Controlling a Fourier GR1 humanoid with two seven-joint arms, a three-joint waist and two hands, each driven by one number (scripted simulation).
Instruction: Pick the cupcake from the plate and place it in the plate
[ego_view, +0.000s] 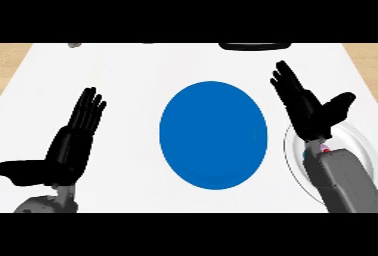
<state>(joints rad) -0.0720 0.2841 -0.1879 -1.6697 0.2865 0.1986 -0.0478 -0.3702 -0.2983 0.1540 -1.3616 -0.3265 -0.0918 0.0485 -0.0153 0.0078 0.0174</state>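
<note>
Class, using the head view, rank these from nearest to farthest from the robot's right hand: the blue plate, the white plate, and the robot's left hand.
Measured from the right hand:
1. White plate: at the right edge, directly under the hand and wrist.
2. Blue plate: in the counter's middle, to the hand's left.
3. Left hand: open at the far left side, beyond the blue plate.

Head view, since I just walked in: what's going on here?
Nothing is held yet. The right hand hovers open over the white plate at the right, where a bit of what may be the cupcake peeks out beside the wrist. The blue plate sits in the middle of the counter with nothing on it. The left hand rests open at the left.
</note>
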